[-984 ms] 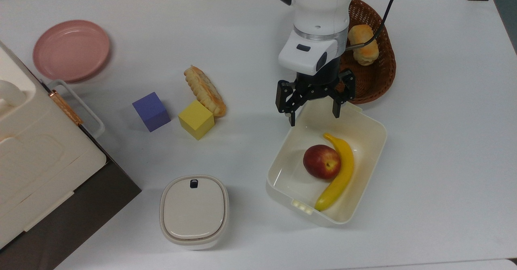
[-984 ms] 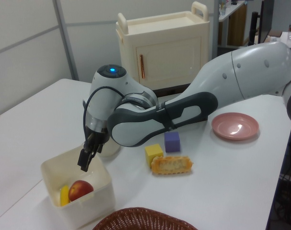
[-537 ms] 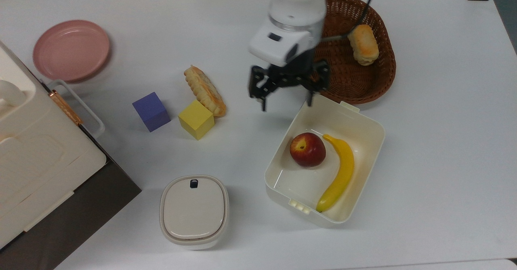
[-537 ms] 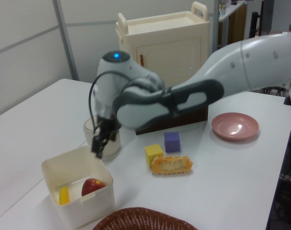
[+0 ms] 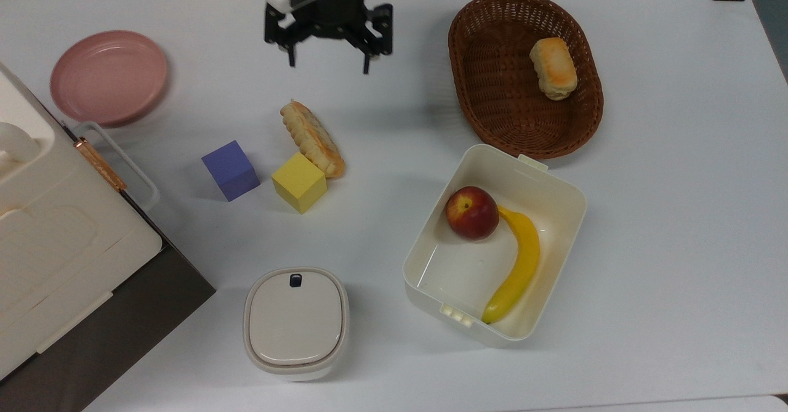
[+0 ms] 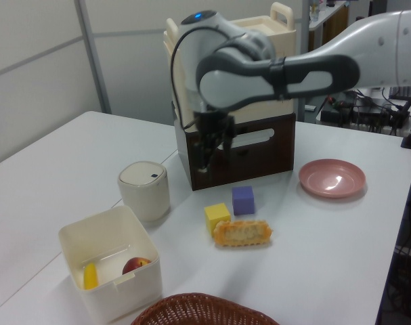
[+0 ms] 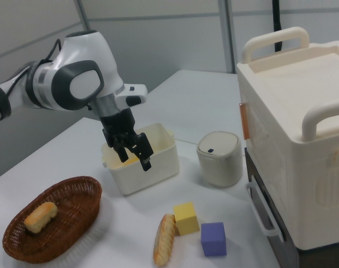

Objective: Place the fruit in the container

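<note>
Jaws open and empty. The gripper [image 5: 328,62] has withdrawn from above the tub [image 5: 557,181] toward the top view's top edge. The apple [image 5: 472,213], dark red with a yellowish stem patch, has rolled slightly and rests inside the tub, touching the banana [image 5: 520,264].

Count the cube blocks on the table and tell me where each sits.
2. The purple cube stands alone near the table's middle; the yellow cube, on the top view's right of it, touches the long bread roll. None looks hidden.
</note>
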Robot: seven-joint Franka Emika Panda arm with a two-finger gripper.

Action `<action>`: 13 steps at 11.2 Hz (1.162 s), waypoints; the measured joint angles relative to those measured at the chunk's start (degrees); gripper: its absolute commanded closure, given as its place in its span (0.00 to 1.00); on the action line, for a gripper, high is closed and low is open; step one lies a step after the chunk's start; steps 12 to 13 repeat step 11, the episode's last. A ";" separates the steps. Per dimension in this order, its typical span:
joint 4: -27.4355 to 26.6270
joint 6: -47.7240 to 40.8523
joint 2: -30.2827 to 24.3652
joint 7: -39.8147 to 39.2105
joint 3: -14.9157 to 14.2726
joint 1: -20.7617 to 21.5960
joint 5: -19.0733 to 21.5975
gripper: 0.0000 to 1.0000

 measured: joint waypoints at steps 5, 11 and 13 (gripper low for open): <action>-2.38 -3.74 -4.90 -0.14 0.36 -2.39 1.18 0.00; -5.44 -3.78 -7.53 -1.53 0.53 -3.24 2.09 0.00; -5.44 -3.78 -7.53 -1.53 0.53 -3.24 2.09 0.00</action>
